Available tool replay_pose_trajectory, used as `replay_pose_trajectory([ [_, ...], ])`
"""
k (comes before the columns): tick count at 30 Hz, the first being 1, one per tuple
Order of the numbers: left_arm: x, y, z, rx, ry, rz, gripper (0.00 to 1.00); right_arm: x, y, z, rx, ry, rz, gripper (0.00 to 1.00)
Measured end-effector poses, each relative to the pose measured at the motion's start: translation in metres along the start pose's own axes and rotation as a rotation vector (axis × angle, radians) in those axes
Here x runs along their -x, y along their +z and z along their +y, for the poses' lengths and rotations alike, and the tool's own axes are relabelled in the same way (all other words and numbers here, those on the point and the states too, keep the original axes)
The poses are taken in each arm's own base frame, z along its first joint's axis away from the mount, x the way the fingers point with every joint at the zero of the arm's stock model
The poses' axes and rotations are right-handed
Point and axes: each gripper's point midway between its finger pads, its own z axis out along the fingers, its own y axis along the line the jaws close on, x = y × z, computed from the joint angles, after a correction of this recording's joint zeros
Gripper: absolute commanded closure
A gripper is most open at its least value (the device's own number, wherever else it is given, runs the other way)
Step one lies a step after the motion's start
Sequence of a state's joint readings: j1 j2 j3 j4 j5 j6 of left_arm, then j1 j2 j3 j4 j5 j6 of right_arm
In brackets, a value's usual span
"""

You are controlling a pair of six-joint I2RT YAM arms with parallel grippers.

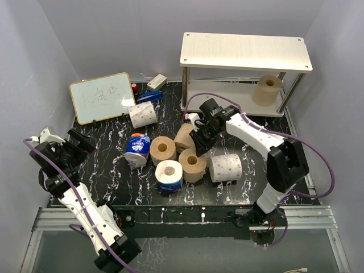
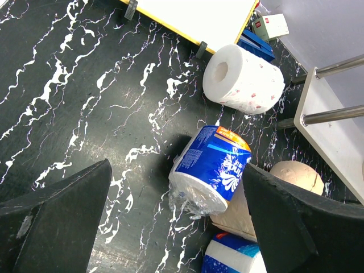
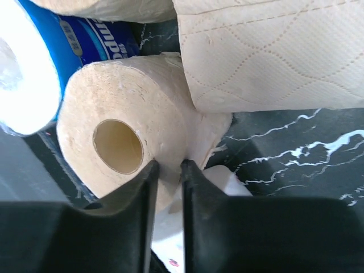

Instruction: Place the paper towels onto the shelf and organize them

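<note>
Wide-apart left tool (image 2: 176,168); right tool (image 3: 168,165) tight on tan roll (image 3: 96,96); blue-wrapped roll (image 2: 219,162), print illegible.

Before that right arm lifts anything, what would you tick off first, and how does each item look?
1. Right gripper on the tan roll: ok. The jaws are nearly together, on the roll's edge beside its hollow core.
2. Firm hold: cannot tell.
3. Room around that roll: not ok. An embossed roll and a blue-wrapped roll crowd right beside it.
4. Space on the shelf: ok. Only one shelved roll stands on the lower board, and nothing shows on top.
5. Left gripper out of the way: ok. It is open and apart from the rolls.
</note>
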State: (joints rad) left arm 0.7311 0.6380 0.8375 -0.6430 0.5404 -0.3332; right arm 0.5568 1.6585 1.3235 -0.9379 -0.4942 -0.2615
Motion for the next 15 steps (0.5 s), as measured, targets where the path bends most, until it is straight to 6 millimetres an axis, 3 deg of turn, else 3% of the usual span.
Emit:
replay_pose_trajectory([
  [1, 0.0, 0.0, 0.0, 0.0, 0.0, 0.0, 0.02, 0.001, 0.001, 0.001, 0.012, 0.0, 0.003, 1.0],
  [10, 0.0, 0.0, 0.0, 0.0, 0.0, 0.0, 0.02, 0.002, -0.007, -0.004, 0.083, 0.076, -0.011, 1.0],
  [12, 0.0, 0.0, 0.0, 0.0, 0.0, -0.001, 0.02, 0.003, -0.023, -0.021, 0.105, 0.167, -0.062, 1.0],
  [15, 0.0, 0.0, 0.0, 0.0, 0.0, 0.0, 0.02, 0.005, -0.063, -0.066, 0.102, 0.331, -0.2, 1.0],
])
